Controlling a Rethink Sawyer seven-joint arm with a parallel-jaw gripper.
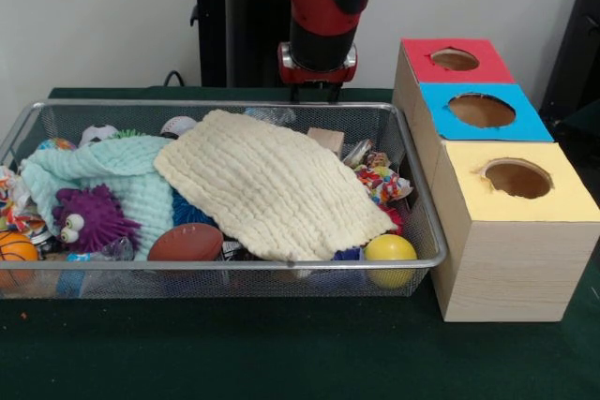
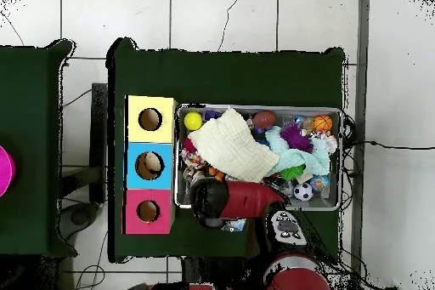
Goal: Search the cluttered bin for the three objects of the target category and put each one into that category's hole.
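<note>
The pincer hangs at the far rim of the bin, behind the mesh wall, and its two dark fingers show under the red wrist, spread wide apart, so it is open. Just below it, at the far edge of the bin, one crinkly see-through plastic lump with a bluish shine shows above a big cream cloth, which lies over the middle of the clutter. Another clear plastic piece seems to sit at the right end of the cloth, beside a colourful wrapped toy, but I am not sure it is the same kind. The third object is not visible; probably it hides under the cream cloth or the mint cloth. Such plastic should be very light, soft and springy, also slippery, so it can crush and slide out; I would grip it around its thickest part, from above, with a firm closing. The boxes with red hole, blue hole and yellow hole stand on the table beside the bin.
</note>
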